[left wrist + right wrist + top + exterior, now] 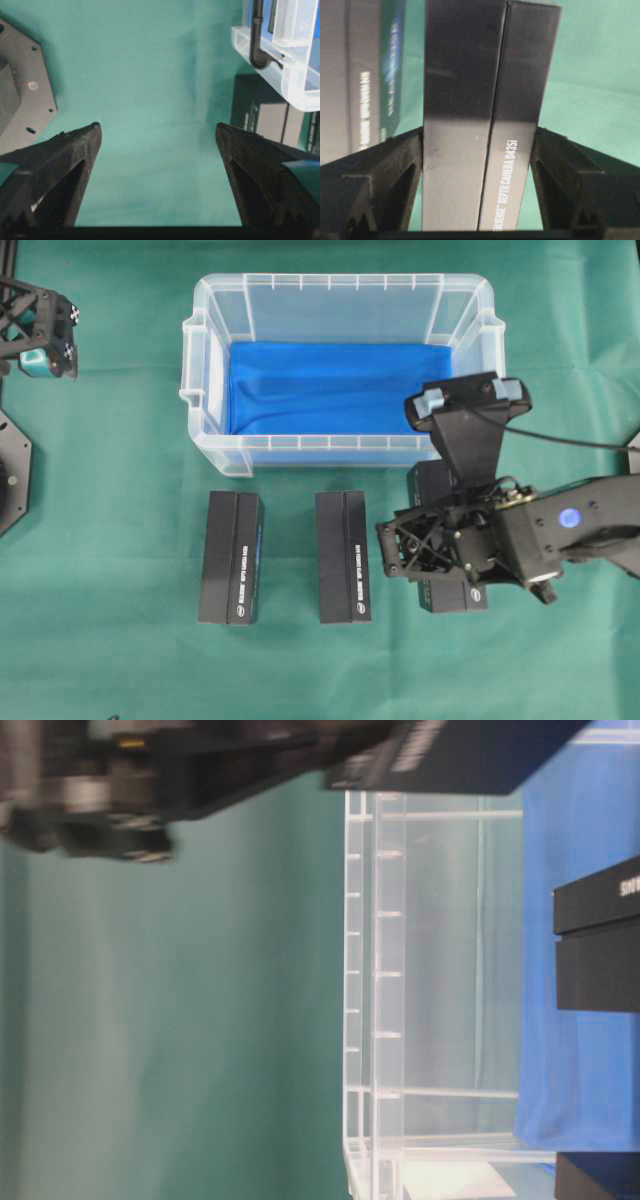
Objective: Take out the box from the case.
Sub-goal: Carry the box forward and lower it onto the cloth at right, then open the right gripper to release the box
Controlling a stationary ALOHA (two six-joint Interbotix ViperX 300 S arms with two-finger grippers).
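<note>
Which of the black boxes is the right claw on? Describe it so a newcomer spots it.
Start at the large clear plastic case with the blue cloth. Three slim black cardboard boxes lie in a row before it. The held box is the rightmost, mostly hidden under the right claw, whose fingers clamp its long sides.

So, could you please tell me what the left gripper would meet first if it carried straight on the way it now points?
The left gripper, jaws wide open and holding nothing, points down at bare green cloth. It would most likely meet that first, left of the nearest black box and the case; depth is hard to judge.
</note>
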